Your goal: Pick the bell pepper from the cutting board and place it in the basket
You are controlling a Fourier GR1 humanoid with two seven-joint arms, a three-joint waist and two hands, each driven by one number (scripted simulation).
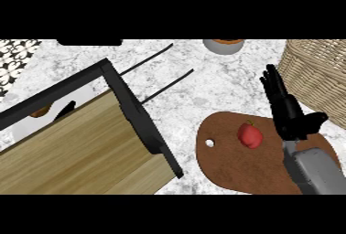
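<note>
Reaching comes first: my right hand hangs beside the bell pepper on the cutting board, fingers straight, holding nothing. Next I close round it, then lift toward the basket.

Landmark: cutting board. Pepper lies on it, open counter above and to its left. Right hand, fingers straight, stands just right of the pepper, between it and the basket. Basket wall rises at upper right. Black-framed wooden unit blocks the left. Small pot sits far above.
</note>
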